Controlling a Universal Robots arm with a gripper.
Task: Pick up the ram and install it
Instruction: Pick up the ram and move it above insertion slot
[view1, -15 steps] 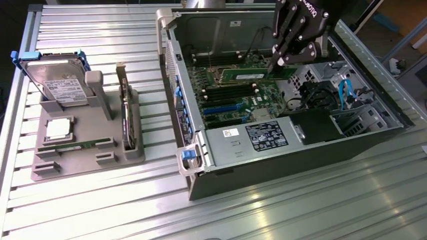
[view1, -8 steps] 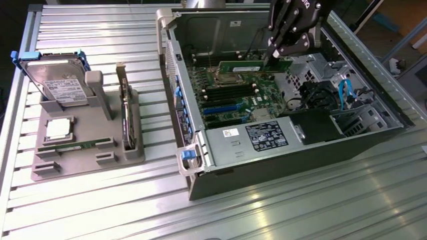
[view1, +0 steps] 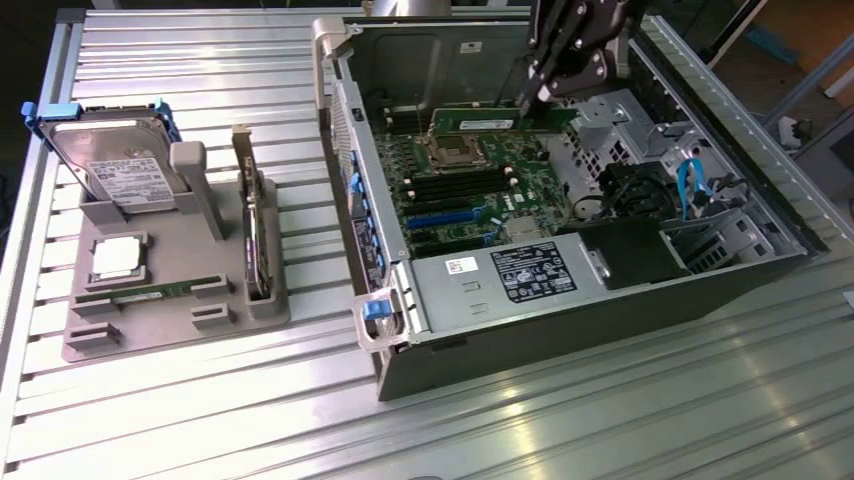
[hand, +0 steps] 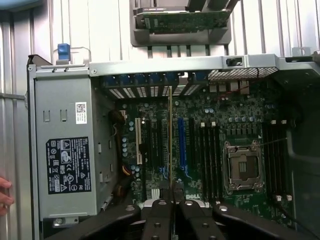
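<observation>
The gripper (view1: 545, 100) reaches down into the open computer case (view1: 587, 320) with its fingers clamped together on the ram (view1: 497, 120), pinching the green stick partway along so that it juts out on both sides of the fingers, standing on its long edge. The ram hangs well above the motherboard (view1: 467, 190), with its processor socket (view1: 445, 150) and row of dark memory slots (view1: 461, 185), and does not touch it. In the wrist view it shows edge-on as a thin line (hand: 170, 135) running out from between the fingertips. The case also holds a grey power supply (view1: 494, 275) and blue cables (view1: 690, 185). Well apart, toward the exterior view's left, a grey holder (view1: 174, 325) carries an upright hard drive (view1: 114, 165), an expansion card (view1: 251, 230) on edge, a square chip (view1: 118, 258) and a second green stick (view1: 147, 291) lying flat.
</observation>
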